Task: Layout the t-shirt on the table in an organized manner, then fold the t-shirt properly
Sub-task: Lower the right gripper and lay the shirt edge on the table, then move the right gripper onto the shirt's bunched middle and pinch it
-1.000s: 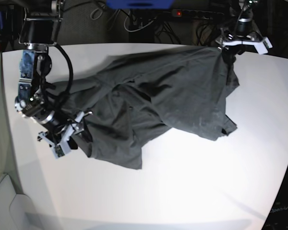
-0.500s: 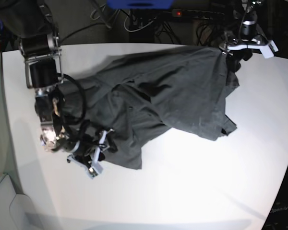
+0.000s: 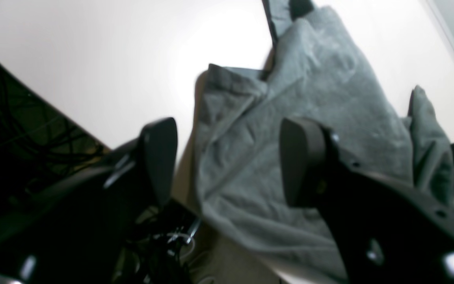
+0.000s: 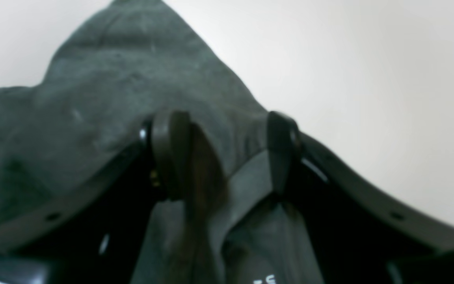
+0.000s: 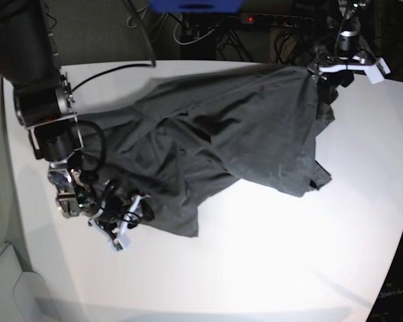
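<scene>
Table (image 5: 269,268): white, matte, takes up most of the base view; near half is bare

T-shirt (image 5: 235,134): dark charcoal grey, lying crumpled across the far-centre of the table. Not flat. Several folds and overlapping layers; one corner hangs toward the near side at centre, another bunches at the base view's right. Far edge of the cloth reaches close to the table's back rim

Right gripper (image 4: 221,157): low at the base view's left, at the shirt's near-left edge (image 5: 124,221). In the right wrist view the two fingers (image 4: 170,154) stand apart with a fold of grey cloth running between them. Jaws part-open around the fabric. Whether the pads actually press the cloth cannot be told; a scrap of white print shows low in that view

Left gripper (image 3: 227,161): at the far right corner of the shirt in the base view (image 5: 336,70), above the table's back edge. Left wrist view shows the jaws wide apart, nothing between them; the shirt lies below on the table, seen through the gap
</scene>
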`<state>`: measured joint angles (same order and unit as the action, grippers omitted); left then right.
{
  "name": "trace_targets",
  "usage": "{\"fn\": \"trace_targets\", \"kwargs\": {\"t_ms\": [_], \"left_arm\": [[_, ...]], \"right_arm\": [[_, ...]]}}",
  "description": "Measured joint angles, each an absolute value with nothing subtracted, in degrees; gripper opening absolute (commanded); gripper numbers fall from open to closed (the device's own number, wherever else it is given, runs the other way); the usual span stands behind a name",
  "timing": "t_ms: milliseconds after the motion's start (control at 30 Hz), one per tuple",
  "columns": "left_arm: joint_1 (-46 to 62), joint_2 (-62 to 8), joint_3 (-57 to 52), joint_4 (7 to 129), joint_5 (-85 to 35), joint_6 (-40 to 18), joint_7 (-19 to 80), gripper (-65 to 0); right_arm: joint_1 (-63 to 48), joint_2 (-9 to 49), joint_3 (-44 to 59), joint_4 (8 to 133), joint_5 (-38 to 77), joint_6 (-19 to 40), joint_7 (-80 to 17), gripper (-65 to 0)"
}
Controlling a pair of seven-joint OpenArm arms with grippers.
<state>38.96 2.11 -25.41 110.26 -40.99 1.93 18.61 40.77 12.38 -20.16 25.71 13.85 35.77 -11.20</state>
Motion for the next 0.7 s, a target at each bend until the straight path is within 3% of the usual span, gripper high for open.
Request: {"fn": "trace_targets", "kwargs": {"t_ms": [167, 333, 400, 533, 700], "left_arm": [[38.3, 2.1, -25.3, 110.3, -41.0, 1.8, 18.6, -25.1], [37.2, 2.1, -25.3, 110.3, -41.0, 1.7, 18.6, -25.1], [37.1, 2.1, -25.4, 110.2, -41.0, 1.9, 18.6, -25.1], [37.1, 2.0, -25.4, 109.9, -41.0, 1.9, 18.6, -25.1], [37.1, 2.0, -25.4, 109.9, -41.0, 1.9, 18.6, -25.1]], "right_arm": [[40.9, 12.5, -20.2, 22.2, 14.0, 35.7, -7.5, -36.2], [40.9, 13.2, -20.2, 20.0, 14.0, 35.7, -4.2, -59.4], [41.0, 13.9, -20.1, 20.0, 14.0, 35.1, -3.9, -65.0], [41.6, 15.8, -20.0, 20.1, 14.0, 27.3, -3.4, -64.7], [42.2, 18.9, -15.4, 20.2, 14.3, 25.2, 0.2, -64.7]]}}
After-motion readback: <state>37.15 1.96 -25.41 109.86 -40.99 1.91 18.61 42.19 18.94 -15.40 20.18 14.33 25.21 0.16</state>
